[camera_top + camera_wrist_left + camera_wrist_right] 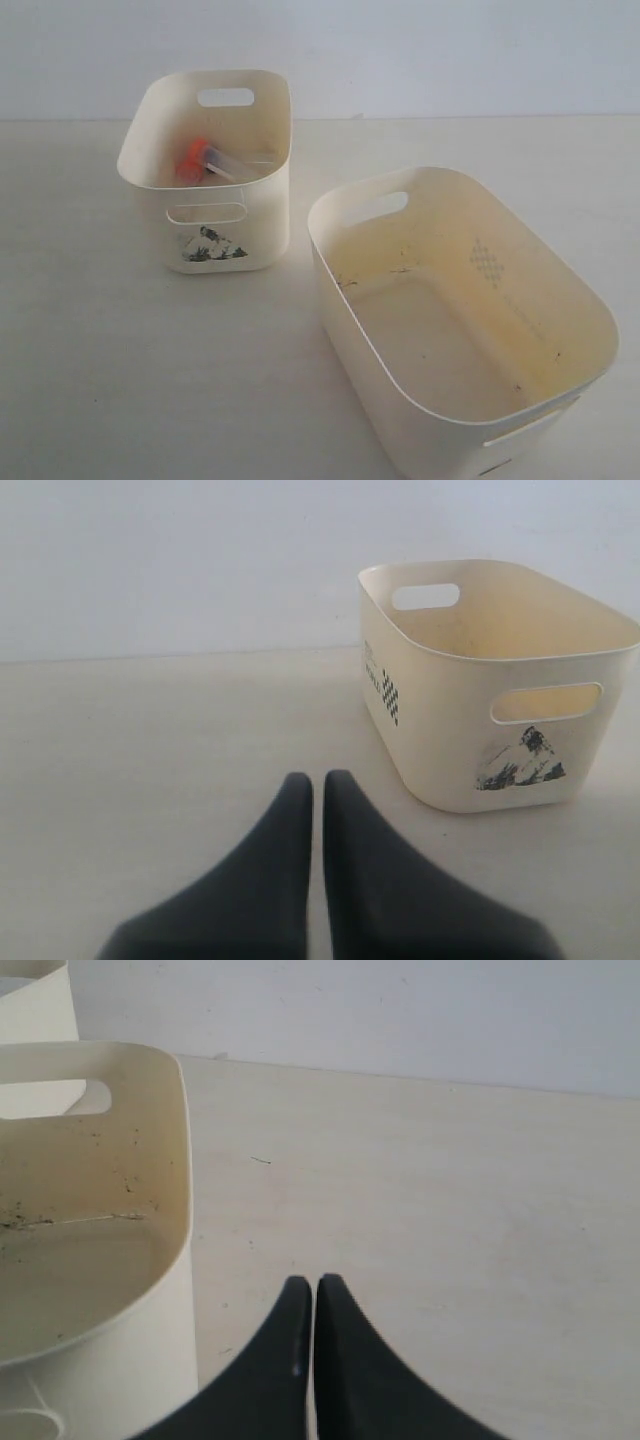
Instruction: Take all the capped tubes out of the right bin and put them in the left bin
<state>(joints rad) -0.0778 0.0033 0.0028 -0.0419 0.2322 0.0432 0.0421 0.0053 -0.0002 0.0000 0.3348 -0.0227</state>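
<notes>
The smaller left bin [262,215], cream with a black-and-white sticker, stands at the back left and holds capped tubes [222,162]; an orange-red cap [192,158] shows among them, the others are partly hidden by the wall. The larger right bin [360,330] at front right shows a stained floor with no tube in it. In the left wrist view my left gripper [318,777] is shut and holds nothing, over the table short of the left bin [450,740]. My right gripper [313,1281] is shut and holds nothing, beside the right bin [165,1260]. Neither gripper appears in the exterior view.
A pale tabletop [100,350] spreads round both bins, with a white wall [450,50] behind. A corner of the left bin [40,1005] shows beyond the right bin in the right wrist view.
</notes>
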